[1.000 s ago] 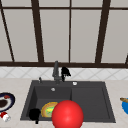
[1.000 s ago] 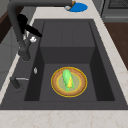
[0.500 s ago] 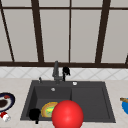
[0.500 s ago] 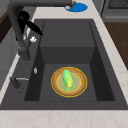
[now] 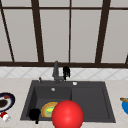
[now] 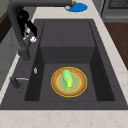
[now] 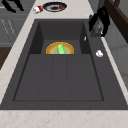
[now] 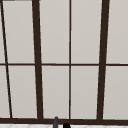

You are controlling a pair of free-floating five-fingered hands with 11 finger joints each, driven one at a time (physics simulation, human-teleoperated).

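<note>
The right hand (image 5: 66, 71) sits beside the dark grey faucet (image 5: 56, 71) – fingers pointing down, whether gripping it I cannot tell. A careless nudge could swing the spout. The left hand (image 5: 34, 114) hovers near the sink's front-left corner.

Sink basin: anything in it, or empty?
Not empty. A round yellow-rimmed plate lies flat on the floor of the sink basin, with a green and yellow corn cob on it. No water visible.
</note>
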